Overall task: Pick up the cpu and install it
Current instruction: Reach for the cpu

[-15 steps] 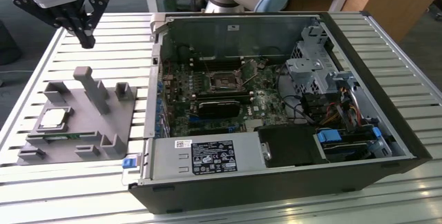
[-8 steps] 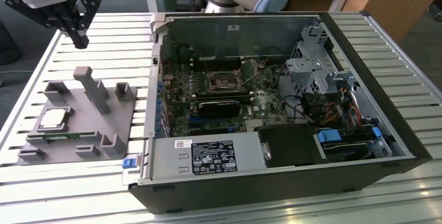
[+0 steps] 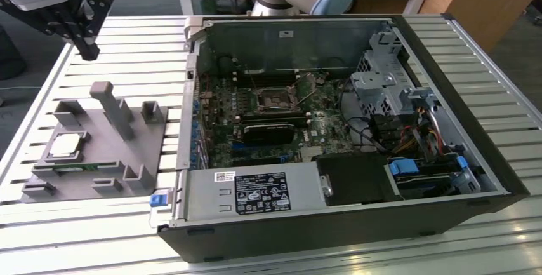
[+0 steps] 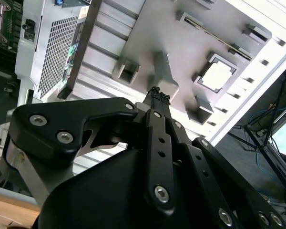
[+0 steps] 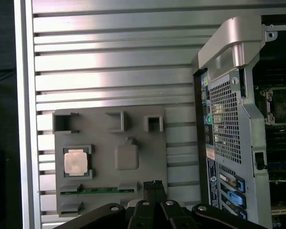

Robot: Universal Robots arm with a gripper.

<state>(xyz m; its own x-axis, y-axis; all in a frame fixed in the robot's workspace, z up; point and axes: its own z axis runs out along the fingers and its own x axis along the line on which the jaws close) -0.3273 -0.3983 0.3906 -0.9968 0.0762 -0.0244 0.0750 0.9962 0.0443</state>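
Nearest, on the exterior view's left, the grey holder (image 3: 98,157) sits on the slatted table (image 3: 85,237). There's the cpu (image 3: 66,146), lying flat in the holder's square pocket, untouched. To the right stands the open computer case (image 3: 339,230), with the motherboard socket (image 3: 275,100) deeper inside. Farther back on the left, the gripper (image 3: 88,51) hangs in the air, its fingertips pressed together on nothing, well apart from the cpu.

The cpu (image 3: 66,146) is lying open from above in its grey holder (image 3: 85,183); a tall post (image 3: 114,113) is rising just beside it, and the computer case wall (image 3: 193,53) is standing near.
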